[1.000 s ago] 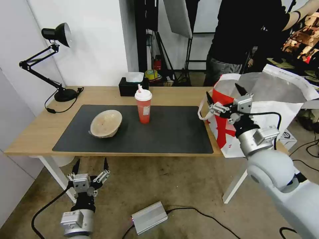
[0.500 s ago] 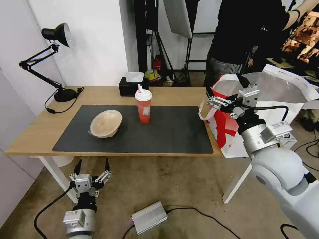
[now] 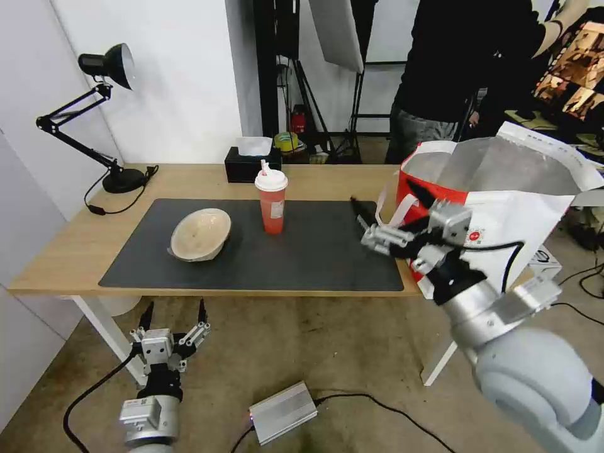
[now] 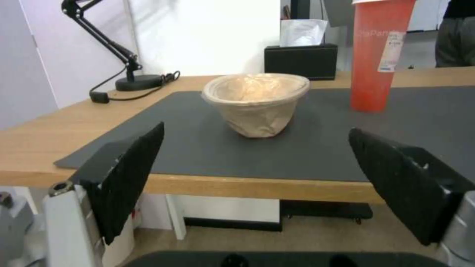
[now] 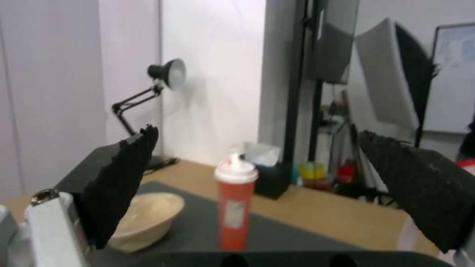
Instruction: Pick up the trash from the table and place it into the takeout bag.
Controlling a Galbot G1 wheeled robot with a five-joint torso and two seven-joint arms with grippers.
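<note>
Over the right end of the dark grey mat (image 3: 251, 245), the right gripper (image 3: 393, 211) hung with its jaws spread wide and nothing between them, pointing across toward the red drink cup (image 3: 272, 204). That cup stood upright near the middle of the mat, white lid and straw on top, with the black tissue box (image 3: 251, 165) just behind it on the bare wood of the table (image 3: 56, 251). Left of the cup, apart from it, the beige shallow bowl (image 3: 201, 234) sat tipped a little on the mat. Right of the mat, at the table's end, the takeout bag (image 3: 503, 207) gaped open, foil lining showing, a white loop handle beside the right gripper. Below the table's front edge, under the bowl, the left gripper (image 3: 171, 319) waited with its fingers apart, empty. My read: the cup looked light and thin-walled, likely to crush or slip if pinched hard, so a hold around the mid-body below the lid seemed safest. Whether liquid remained inside, I could not tell.
</note>
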